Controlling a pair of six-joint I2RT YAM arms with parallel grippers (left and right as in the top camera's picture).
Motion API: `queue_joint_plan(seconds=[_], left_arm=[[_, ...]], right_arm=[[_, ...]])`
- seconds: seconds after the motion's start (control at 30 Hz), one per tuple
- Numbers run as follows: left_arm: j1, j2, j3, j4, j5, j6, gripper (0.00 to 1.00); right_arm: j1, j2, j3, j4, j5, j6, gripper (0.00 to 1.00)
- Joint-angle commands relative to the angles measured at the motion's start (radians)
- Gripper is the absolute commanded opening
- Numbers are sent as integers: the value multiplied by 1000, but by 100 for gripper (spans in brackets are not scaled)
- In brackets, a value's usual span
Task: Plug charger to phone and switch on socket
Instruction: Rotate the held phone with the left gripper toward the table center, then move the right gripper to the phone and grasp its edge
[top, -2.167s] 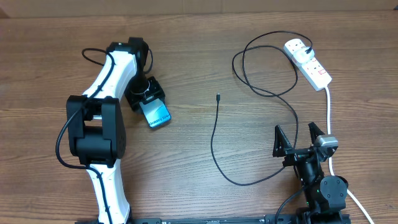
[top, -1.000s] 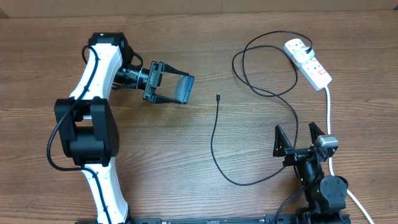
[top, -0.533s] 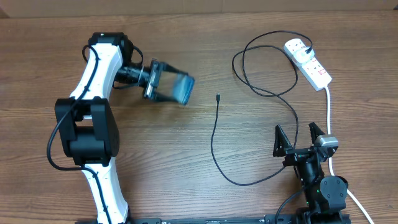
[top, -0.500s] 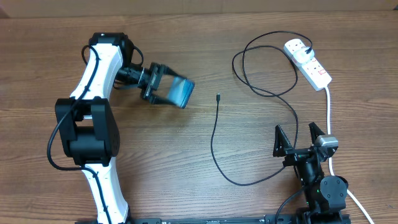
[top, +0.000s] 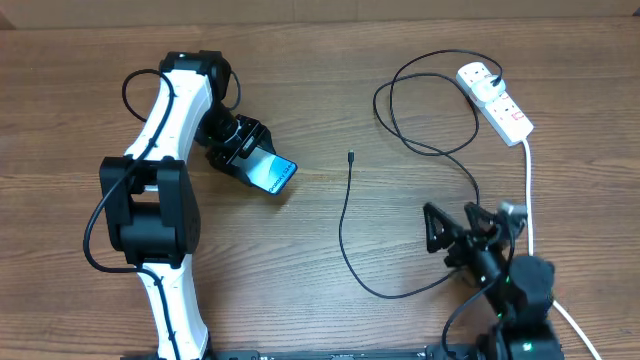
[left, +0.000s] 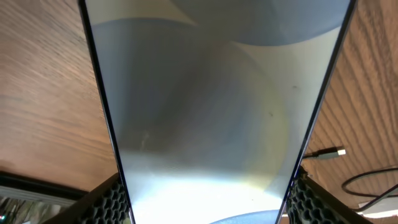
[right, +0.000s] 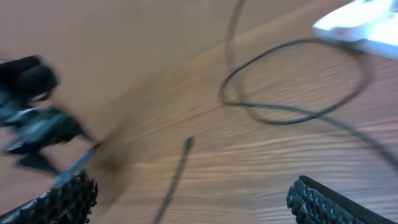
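Overhead, the left gripper (top: 250, 160) is clamped on the phone (top: 275, 177). Its two fingers press on the phone's long edges, and the phone juts out past the fingertips with its blue-cyan screen facing up at a tilt. A short line of dark writing runs along the screen edge farthest from the gripper.

From the left wrist, the phone (left: 211, 112) fills the space between the black ribbed pads (left: 112, 202). Its glass shows only a grey and cream reflection, with nothing legible.

The charger (top: 343, 225) lies on the wooden table (top: 320, 60). Its small connector tip is beyond the phone's free end and off to that gripper's right, apart from the phone. The left wrist view shows the charger (left: 329, 152) tip just past the phone's right edge.

The right gripper (top: 458, 232) has its fingers spread wide with nothing between them. The black cable curves round just in front of it, then loops further ahead. The socket (top: 497, 100) lies well ahead and to its right, with the plug seated at the far end. Red marks show on its white top, but any printing is unreadable. The thick white cord (top: 527, 190) runs back from it past the right gripper's right side.

The right wrist view is blurred, with the charger (right: 292, 112) loop ahead and the socket (right: 360, 28) at upper right.
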Motion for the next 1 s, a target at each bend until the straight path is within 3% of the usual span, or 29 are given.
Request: queue_joint_plan(seconds=[0.0, 0.23, 0.4, 0.47, 0.67, 0.83, 0.97], left_arm=[[-1, 1, 25, -3, -2, -21, 4], [-1, 1, 25, -4, 29, -13, 4], [-1, 1, 25, -18, 50, 1, 4], [-1, 1, 25, -18, 46, 3, 4], [-24, 1, 25, 18, 34, 0, 4], [-68, 1, 25, 45, 30, -17, 4], [-112, 1, 25, 56, 31, -33, 4]], right_arm=[[5, 234, 188, 9, -242, 31, 100], [5, 632, 377, 145, -435, 35, 100], [49, 898, 378, 472, -583, 286, 100], [112, 998, 380, 592, -543, 385, 97], [292, 1103, 394, 599, -240, 602, 76], [380, 1107, 395, 571, -85, 659, 64], [385, 1107, 395, 568, -72, 663, 57]])
